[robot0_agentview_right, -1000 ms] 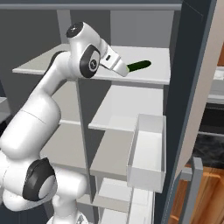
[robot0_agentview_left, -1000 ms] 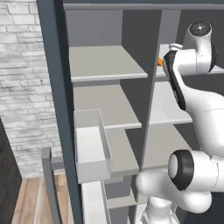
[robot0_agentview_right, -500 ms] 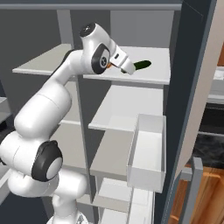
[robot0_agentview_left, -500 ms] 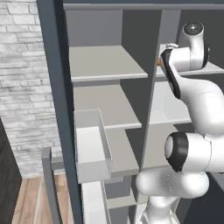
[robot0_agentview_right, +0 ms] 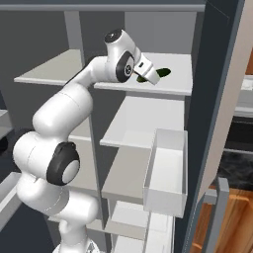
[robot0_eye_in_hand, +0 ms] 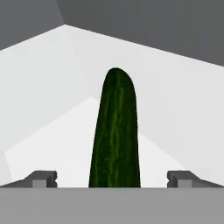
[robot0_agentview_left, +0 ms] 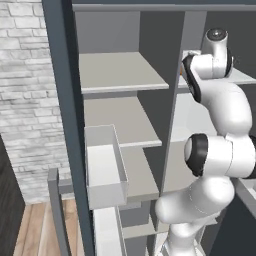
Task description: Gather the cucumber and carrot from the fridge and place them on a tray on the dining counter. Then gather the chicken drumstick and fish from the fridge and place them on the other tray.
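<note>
Labels: no writing legible.
Cucumber: on top fridge shelf, lying btwn fingertips.
Gripper: spread wide, gripping nothing.

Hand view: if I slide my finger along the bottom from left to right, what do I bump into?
Left fingertip → cucumber → right fingertip. The cucumber lies between the two open fingertips, on the white fridge shelf.
</note>
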{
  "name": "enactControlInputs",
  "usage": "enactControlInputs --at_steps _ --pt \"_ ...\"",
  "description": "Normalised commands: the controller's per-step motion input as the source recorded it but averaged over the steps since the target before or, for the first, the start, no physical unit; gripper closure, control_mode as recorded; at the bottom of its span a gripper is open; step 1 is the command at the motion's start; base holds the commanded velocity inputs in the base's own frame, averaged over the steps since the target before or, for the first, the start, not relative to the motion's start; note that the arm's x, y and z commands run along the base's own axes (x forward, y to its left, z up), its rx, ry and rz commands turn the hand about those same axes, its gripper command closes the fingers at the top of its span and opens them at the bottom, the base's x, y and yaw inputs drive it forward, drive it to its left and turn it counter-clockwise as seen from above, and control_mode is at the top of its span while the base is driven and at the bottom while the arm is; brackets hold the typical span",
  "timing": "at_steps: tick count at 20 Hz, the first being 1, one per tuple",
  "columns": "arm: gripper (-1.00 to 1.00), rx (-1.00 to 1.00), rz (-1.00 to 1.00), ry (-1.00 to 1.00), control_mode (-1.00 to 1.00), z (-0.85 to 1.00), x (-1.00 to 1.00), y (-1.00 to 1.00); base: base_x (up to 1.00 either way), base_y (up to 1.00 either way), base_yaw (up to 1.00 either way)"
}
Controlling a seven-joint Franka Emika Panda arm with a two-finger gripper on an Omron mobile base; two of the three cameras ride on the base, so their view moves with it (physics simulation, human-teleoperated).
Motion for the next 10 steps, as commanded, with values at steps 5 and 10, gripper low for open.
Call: enactControlInputs --at_steps 5,10 --pt "-1.0 0.04 0.0 0.08 -1.0 -0.23 0.32 -0.01 0.0 0.0 0.0" --pt "1.0 0.02 0.0 0.06 -1.0 -0.24 0.16 0.0 0.0 0.0 0.0"
